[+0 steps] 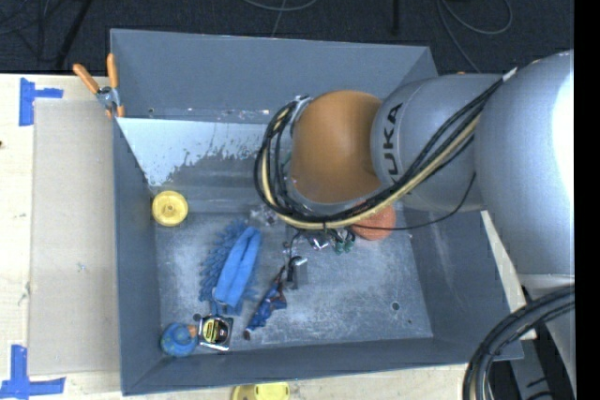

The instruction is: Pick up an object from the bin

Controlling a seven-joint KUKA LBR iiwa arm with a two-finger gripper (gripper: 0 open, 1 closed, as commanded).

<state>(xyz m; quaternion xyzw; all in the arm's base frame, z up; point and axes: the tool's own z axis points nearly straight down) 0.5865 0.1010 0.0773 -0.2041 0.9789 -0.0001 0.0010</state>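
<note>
My gripper (296,265) pokes out from under the orange wrist cover near the middle of the bin. Just left of it lies a blue fuzzy duster-like thing (234,263), long and angled. A thin dark tool with blue bits (270,301) lies right below the gripper, close to its tip. An orange-red rounded thing (377,226) peeks out from under the arm to the right, mostly hidden. I see nothing held by the gripper.
A yellow round cap-like thing (170,208) sits at the bin's left by the sloped wall. A yellow-and-black tape measure (215,331) and a blue round thing (176,339) lie in the front left corner. The arm covers the bin's back right.
</note>
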